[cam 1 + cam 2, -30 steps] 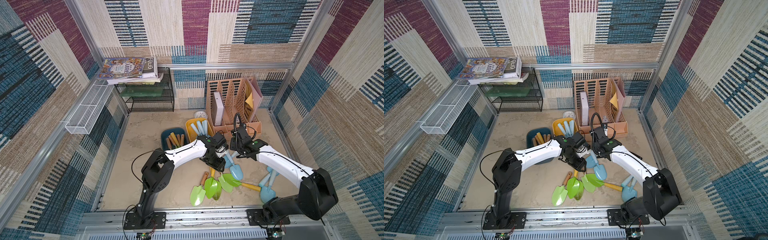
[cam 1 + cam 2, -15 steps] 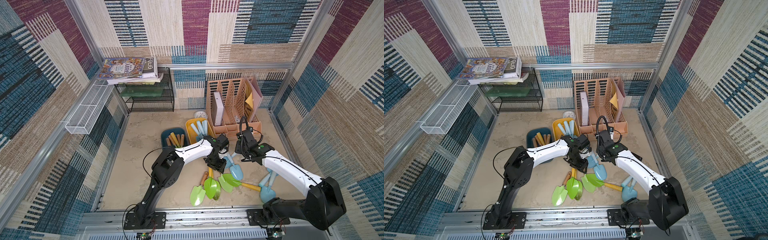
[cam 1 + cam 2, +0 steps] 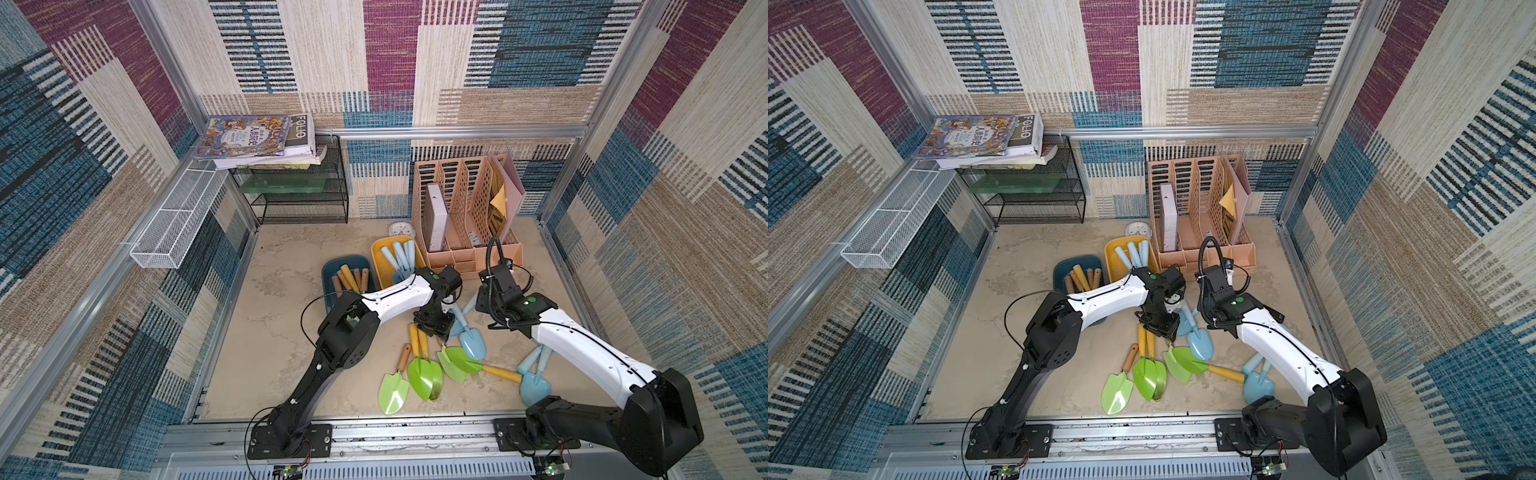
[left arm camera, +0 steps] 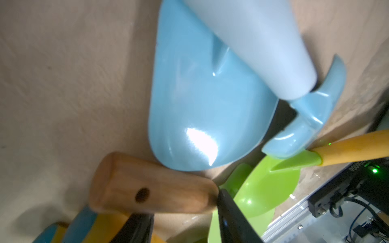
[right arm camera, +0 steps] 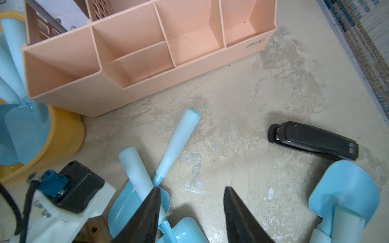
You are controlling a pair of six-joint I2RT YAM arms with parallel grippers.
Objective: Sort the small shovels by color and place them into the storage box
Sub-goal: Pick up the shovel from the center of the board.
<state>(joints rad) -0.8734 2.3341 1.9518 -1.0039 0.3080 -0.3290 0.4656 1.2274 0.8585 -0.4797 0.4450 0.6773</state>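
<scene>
Several small shovels lie in a heap on the floor: green-bladed ones (image 3: 424,374) (image 3: 1148,376) with brown or yellow handles, and pale blue ones (image 3: 471,340) (image 3: 1258,382). My left gripper (image 3: 432,328) (image 4: 181,206) is low over the heap. Its jaws stand apart with the end of a brown wooden handle (image 4: 151,185) at their tips, one finger (image 4: 229,214) touching it. My right gripper (image 3: 482,305) (image 5: 192,187) is open over bare floor, beside a pale blue handle (image 5: 179,138). A dark blue bin (image 3: 332,266) holds brown- and yellow-handled shovels. A yellow bin (image 3: 380,253) (image 5: 63,134) holds blue ones.
A pink desk organiser (image 3: 469,208) (image 5: 147,84) stands just to the right of the bins. A black stapler (image 5: 313,141) lies on the floor by the right arm. A small clock (image 3: 401,228), a black wire shelf (image 3: 299,195) with books (image 3: 257,139) and a white wire basket (image 3: 178,220) sit further off.
My left gripper has come down onto the shovel heap and its jaws have narrowed. The right arm has drawn back to the right, away from the left wrist.
</scene>
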